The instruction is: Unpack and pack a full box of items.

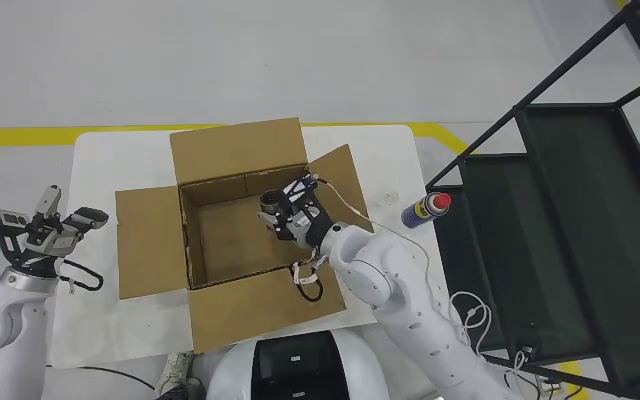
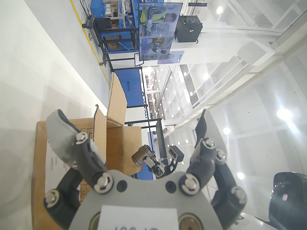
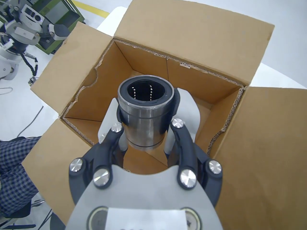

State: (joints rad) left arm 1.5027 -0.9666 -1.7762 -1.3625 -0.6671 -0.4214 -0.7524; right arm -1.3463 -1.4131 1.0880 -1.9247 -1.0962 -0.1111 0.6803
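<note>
at 9 o'clock of the box (image 1: 150, 240) our left gripper (image 1: 70, 208) gapes wide, empty. our right gripper (image 3: 146, 123) clamps a bearing (image 3: 145, 101) over the box's 2 o'clock corner; a can (image 1: 426, 210) sits at 3 o'clock. on its way out, we judge; next, a plumb move clear of the walls.

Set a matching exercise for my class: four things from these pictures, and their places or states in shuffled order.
1. linear bearing
2. spray can
3. cardboard box
4. left gripper

A. flaps open, on the white table
B. jaws open, empty
C. clamped in the right gripper, above the box
D. outside the box, near the black rack

Pairs: 1-C, 2-D, 3-A, 4-B.
</note>
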